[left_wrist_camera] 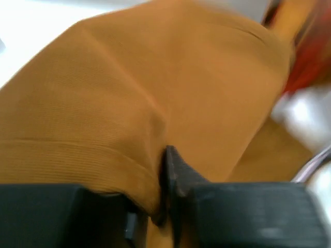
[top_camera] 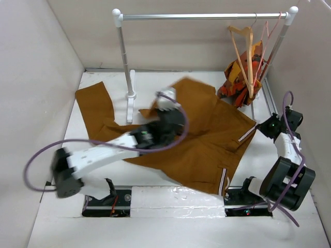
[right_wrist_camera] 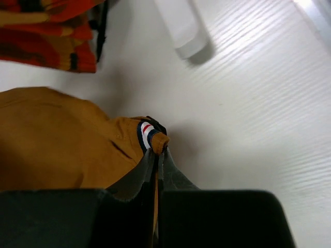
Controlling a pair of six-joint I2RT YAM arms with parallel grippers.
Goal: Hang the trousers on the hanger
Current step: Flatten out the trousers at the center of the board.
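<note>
Closed tight on a fold of the trousers (top_camera: 207, 139): left gripper (left_wrist_camera: 163, 175), arm stretched diagonally from its base across mid-cloth. Pinched in the right gripper (right_wrist_camera: 156, 163): striped waistband corner, arm folded back, elbow low near base. Rust-brown finely ribbed weave, spread over the white table (top_camera: 289, 155), one leg toward far left. Pale wooden hanger (top_camera: 251, 46), triangular, hung on the metal rail (top_camera: 201, 16) far right, apart from trousers, beside the patterned garment (top_camera: 238, 82).

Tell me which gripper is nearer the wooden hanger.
Right. The right gripper is in front of the hanger, pinching the trousers; the left gripper is mid-table, farther left.
</note>
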